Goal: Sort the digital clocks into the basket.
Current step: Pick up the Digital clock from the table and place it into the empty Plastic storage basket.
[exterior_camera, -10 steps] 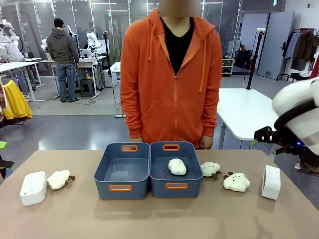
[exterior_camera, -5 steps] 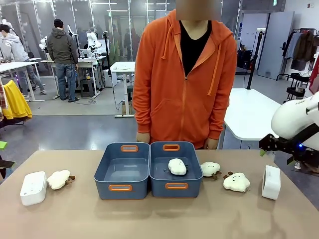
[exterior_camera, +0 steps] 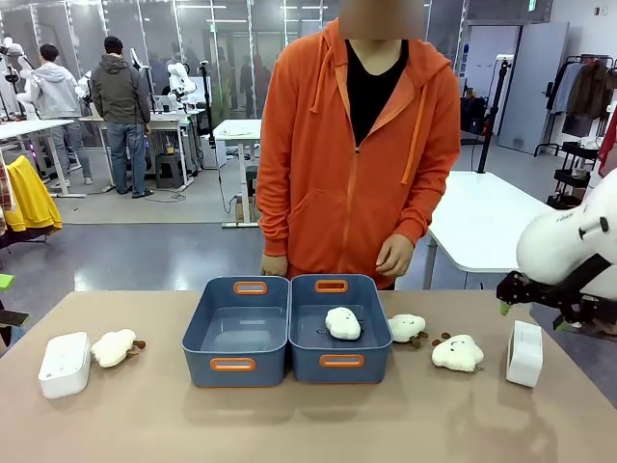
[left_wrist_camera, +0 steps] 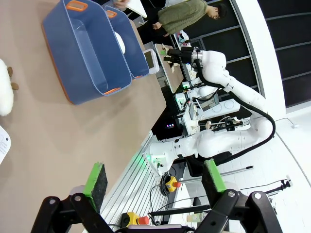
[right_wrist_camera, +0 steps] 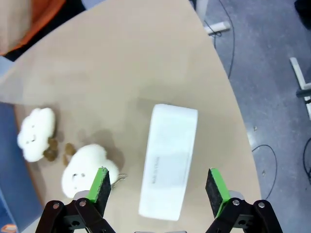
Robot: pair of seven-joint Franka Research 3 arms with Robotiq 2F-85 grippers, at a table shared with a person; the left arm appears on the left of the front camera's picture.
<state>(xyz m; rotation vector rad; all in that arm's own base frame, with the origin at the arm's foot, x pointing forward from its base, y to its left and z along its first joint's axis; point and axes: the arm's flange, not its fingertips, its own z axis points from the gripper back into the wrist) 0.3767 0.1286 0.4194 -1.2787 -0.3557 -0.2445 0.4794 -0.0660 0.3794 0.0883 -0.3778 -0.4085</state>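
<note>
One white digital clock (exterior_camera: 524, 353) stands on the table at the far right, and it lies straight below my open right gripper (right_wrist_camera: 159, 187) as a white slab (right_wrist_camera: 168, 160). In the front view that right gripper (exterior_camera: 529, 315) hovers just above and behind it, apart from it. The second digital clock (exterior_camera: 65, 364) lies at the table's left edge. Two adjoining blue-grey baskets (exterior_camera: 287, 330) sit mid-table; the left basket (exterior_camera: 237, 333) holds nothing, the right basket (exterior_camera: 339, 360) holds a plush. My left gripper (left_wrist_camera: 154, 184) is open, off the table's side, holding nothing.
Cream plush toys lie beside the left clock (exterior_camera: 115, 346), in the right bin (exterior_camera: 342, 322), and two right of the bins (exterior_camera: 408, 327) (exterior_camera: 457, 352). A person in an orange hoodie (exterior_camera: 357, 154) stands behind the bins, one hand (exterior_camera: 395, 255) raised. The table edge (right_wrist_camera: 228, 92) runs close to the right clock.
My right arm has come down and slightly right toward the right clock. The person shifted right and lifted a hand. Clocks and plush toys have not moved.
</note>
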